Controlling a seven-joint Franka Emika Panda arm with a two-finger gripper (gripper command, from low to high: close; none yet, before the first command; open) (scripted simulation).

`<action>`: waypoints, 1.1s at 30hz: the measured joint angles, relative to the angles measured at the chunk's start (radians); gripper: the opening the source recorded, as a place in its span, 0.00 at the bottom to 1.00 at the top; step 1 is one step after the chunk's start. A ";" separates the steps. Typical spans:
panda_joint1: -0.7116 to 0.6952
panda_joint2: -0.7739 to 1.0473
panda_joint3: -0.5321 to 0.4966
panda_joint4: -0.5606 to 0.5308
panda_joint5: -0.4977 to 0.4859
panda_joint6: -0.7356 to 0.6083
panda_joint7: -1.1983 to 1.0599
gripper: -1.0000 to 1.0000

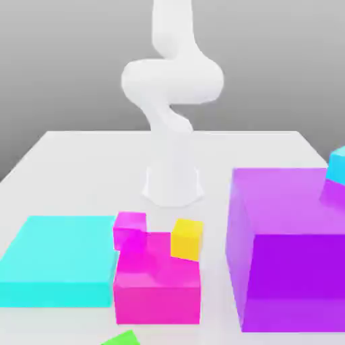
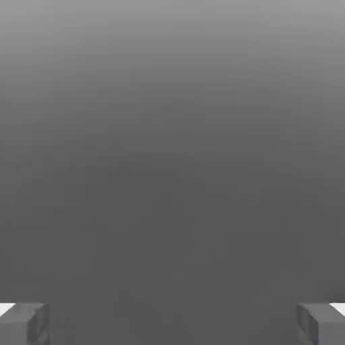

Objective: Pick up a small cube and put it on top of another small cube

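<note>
Nearest the exterior camera, a small bright green cube (image 1: 121, 339) pokes up at the front edge of the white table (image 1: 74, 158), one corner showing, well apart from the arm and touching nothing visible. Two grey gripper fingertips (image 2: 23, 325) sit at opposite edges of the hand view, spread wide with nothing between them; the gripper (image 2: 172, 327) faces plain grey background, so none of the blocks lies before it.

Six other blocks are in the exterior view, all smooth, matte and sharp-edged. One flat cyan slab (image 1: 57, 259) lies beside one medium magenta block (image 1: 158, 286). One small magenta cube (image 1: 129, 229) and one small yellow cube (image 1: 186, 239) sit on top of that block. One large purple cube (image 1: 290, 269) stands on the exterior view's right, with one cyan block (image 1: 337, 165) at its far corner, cut off by the frame. Behind them rises the glossy white rounded arm (image 1: 172, 81).
</note>
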 joint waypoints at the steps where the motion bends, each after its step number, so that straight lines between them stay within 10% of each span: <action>1: 0.009 0.039 -0.012 0.002 0.003 0.010 -0.025 0.50; 33: -0.001 1.196 -0.115 0.076 0.151 0.375 -0.757 0.50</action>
